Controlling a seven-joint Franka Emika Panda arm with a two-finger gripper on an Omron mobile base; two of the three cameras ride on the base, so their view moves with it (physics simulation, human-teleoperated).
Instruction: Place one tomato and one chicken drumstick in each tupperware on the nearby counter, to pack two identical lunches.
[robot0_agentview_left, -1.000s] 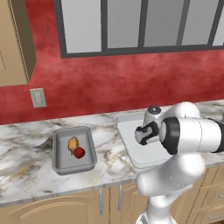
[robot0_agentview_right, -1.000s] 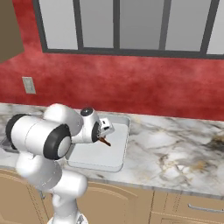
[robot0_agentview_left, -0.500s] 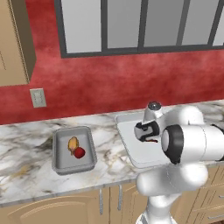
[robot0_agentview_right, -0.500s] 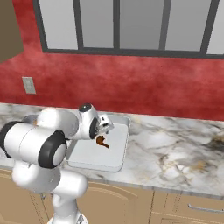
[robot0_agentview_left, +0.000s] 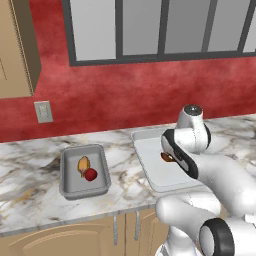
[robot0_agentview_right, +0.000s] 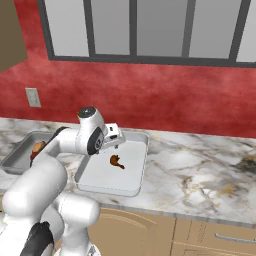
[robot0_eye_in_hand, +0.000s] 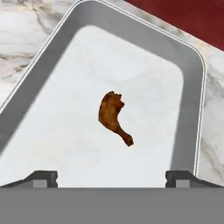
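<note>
Packing half done: left tupperware holds tomato plus drumstick; right tupperware has second drumstick at centre, jaws wide and empty; its tomato still missing

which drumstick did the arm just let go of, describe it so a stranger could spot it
On the marble counter under the window sit two grey containers. Look in the larger one, below the open gripper: the brown drumstick lies alone on its pale floor. The other drumstick shares the smaller container with a red tomato.

White wall outlet on red textured wall left of jaws; dark-framed grey window panels above; tan wooden upper cabinet far left.
</note>
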